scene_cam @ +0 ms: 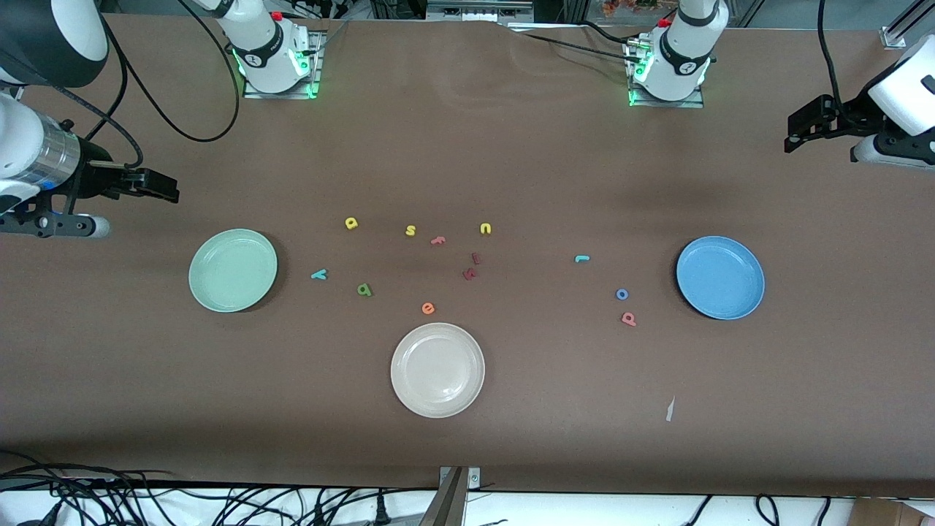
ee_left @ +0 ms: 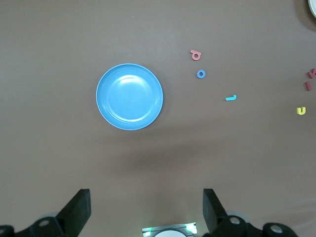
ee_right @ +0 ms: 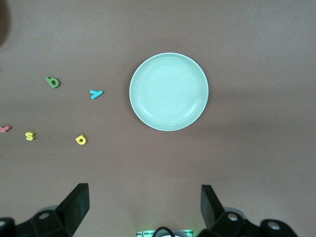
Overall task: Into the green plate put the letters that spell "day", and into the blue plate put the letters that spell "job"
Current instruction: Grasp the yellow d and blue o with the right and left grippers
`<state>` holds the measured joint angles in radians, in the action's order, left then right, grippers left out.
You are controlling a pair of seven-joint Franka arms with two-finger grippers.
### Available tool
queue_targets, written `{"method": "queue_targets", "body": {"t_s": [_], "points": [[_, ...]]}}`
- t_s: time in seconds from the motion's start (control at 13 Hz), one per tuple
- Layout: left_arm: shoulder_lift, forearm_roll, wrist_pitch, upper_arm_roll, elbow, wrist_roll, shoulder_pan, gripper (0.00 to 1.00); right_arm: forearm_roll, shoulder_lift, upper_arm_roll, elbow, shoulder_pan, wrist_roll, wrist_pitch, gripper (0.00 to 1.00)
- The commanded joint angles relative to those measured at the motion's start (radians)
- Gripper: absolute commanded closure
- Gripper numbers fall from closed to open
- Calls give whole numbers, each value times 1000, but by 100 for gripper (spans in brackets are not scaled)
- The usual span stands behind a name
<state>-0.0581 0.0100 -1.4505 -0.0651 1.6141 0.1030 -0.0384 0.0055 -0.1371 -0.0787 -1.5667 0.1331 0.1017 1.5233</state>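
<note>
The green plate [scene_cam: 233, 270] [ee_right: 169, 92] lies toward the right arm's end, with the teal "y" [scene_cam: 319, 275] [ee_right: 96, 93], green "d" [scene_cam: 364, 290] [ee_right: 52, 81] and yellow "a" [scene_cam: 351, 223] [ee_right: 81, 140] beside it. The blue plate [scene_cam: 720, 277] [ee_left: 129, 97] lies toward the left arm's end, beside the teal "j" [scene_cam: 581, 258] [ee_left: 231, 98], blue "o" [scene_cam: 621, 294] [ee_left: 201, 74] and pink "b" [scene_cam: 628, 318] [ee_left: 196, 55]. Both plates hold nothing. My right gripper [scene_cam: 169, 188] [ee_right: 144, 205] hangs open high over its end of the table. My left gripper [scene_cam: 795, 131] [ee_left: 147, 207] hangs open over the other end.
A cream-white plate [scene_cam: 437, 370] sits nearest the front camera at mid-table. A yellow "s" [scene_cam: 410, 231], a yellow "u" [scene_cam: 485, 229], an orange "e" [scene_cam: 428, 308], a pink letter [scene_cam: 437, 239] and two dark red letters [scene_cam: 470, 274] lie in the middle.
</note>
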Motion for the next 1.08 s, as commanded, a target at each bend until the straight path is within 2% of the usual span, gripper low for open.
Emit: {"method": "queue_targets", "body": {"t_s": [0.0, 0.08, 0.31, 0.46, 0.62, 0.69, 0.85, 1.0], "points": [[12, 5, 18, -1, -30, -6, 9, 0, -7, -30, 5, 4, 0, -4, 6, 0], [11, 5, 18, -2, -30, -8, 11, 0, 2, -95, 5, 7, 0, -7, -8, 0], [12, 8, 18, -2, -28, 1, 11, 0, 28, -113, 8, 22, 3, -5, 0, 0], [12, 8, 19, -1, -28, 6, 8, 0, 33, -117, 8, -5, 48, 15, 36, 0], [20, 16, 21, -1, -26, 6, 2, 0, 33, -96, 29, -83, 75, 117, 113, 0], [30, 15, 18, -2, -14, 4, 2, 0, 33, -81, 72, -123, 77, 159, 144, 0], [102, 15, 7, -1, 1, 4, -3, 0, 33, -55, 112, -211, 77, 194, 208, 0], [118, 19, -52, -2, 44, 6, 5, 0, 33, 12, 161, -373, 77, 228, 349, 0]]}}
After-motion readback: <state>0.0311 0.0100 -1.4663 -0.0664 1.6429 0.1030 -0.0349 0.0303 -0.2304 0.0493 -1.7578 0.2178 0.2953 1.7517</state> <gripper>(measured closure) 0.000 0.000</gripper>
